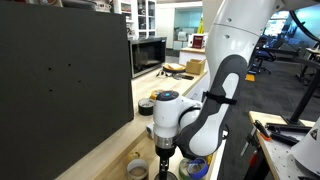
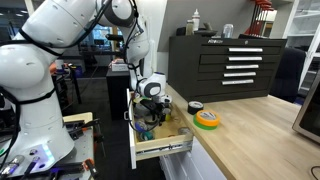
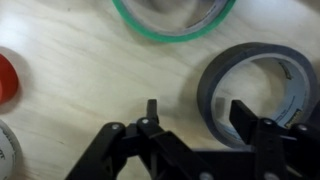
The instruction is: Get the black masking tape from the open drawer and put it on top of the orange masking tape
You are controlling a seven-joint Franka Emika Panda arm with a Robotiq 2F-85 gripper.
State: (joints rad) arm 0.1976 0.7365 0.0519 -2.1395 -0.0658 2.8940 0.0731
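Two black fingers (image 3: 152,110) of the Robotiq gripper (image 3: 197,112) come in from the bottom edge of the wrist view, and we see them spread wide, close to fully parted, with nothing clamped between them. They hang over the pale wooden floor of the open drawer (image 2: 165,146). The black masking tape (image 3: 258,90), which reads as dark grey in this view, lies flat on that floor at the right side of the picture. The finger on that side stands over the roll's hollow middle, while the opposite finger stands over bare wood outside the roll. That places the nearer wall of the ring between the two fingers. We cannot tell whether either finger touches the tape.

Several other things share the drawer floor in the wrist view. A green-edged tape roll (image 3: 170,18) lies at the top, cut off by the frame. A red round object (image 3: 5,80) sits at the left edge, with a whitish round object (image 3: 4,150) below it.

In both exterior views the arm bends down from above, with the gripper lowered into the drawer. The drawer is pulled out below the wooden countertop (image 2: 265,120). The orange masking tape (image 2: 207,119) lies flat on that countertop, well apart from the gripper. A second black roll (image 2: 195,107) rests just beside it.
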